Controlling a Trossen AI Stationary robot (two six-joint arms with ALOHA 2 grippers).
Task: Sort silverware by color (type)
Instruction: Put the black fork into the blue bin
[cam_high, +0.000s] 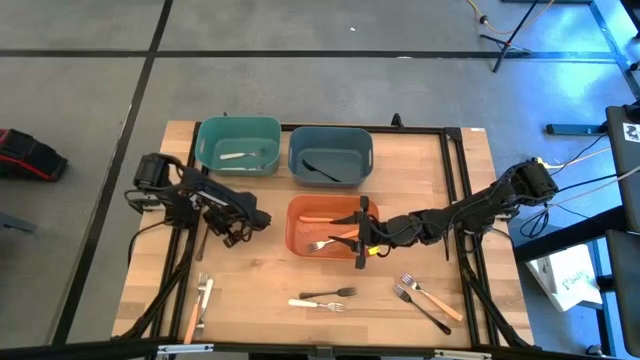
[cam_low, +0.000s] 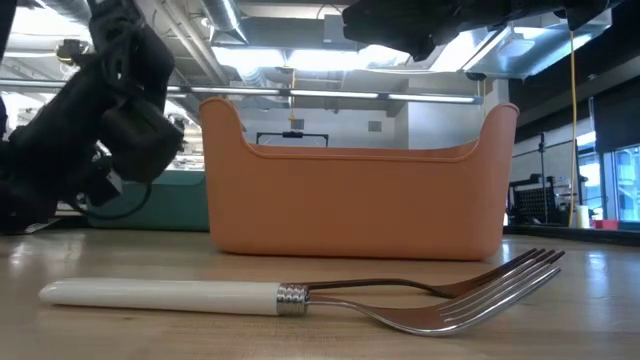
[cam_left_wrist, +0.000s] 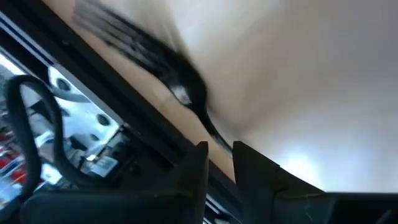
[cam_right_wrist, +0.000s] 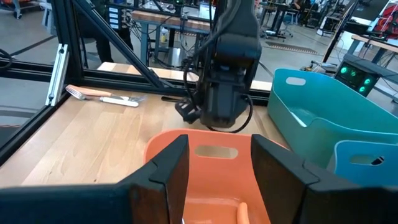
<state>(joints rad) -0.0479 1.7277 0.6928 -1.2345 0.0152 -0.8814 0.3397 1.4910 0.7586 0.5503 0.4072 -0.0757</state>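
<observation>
Blurred dark fork (cam_left_wrist: 163, 57) between left claw (cam_left_wrist: 219, 163) fingers

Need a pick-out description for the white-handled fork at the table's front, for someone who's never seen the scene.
Start at the orange rectangular plastic bin mid-table and move toward the table's front edge. Two forks lie there side by side; the white-handled metal fork is the nearer to the edge, its neighbour being all dark.

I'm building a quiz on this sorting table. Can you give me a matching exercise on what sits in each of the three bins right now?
Things:
1. teal bin
2. blue-grey bin
3. orange bin

Contents:
A. a black utensil
B. an orange-handled fork
C. a white utensil

Pairs: 1-C, 2-A, 3-B
</observation>
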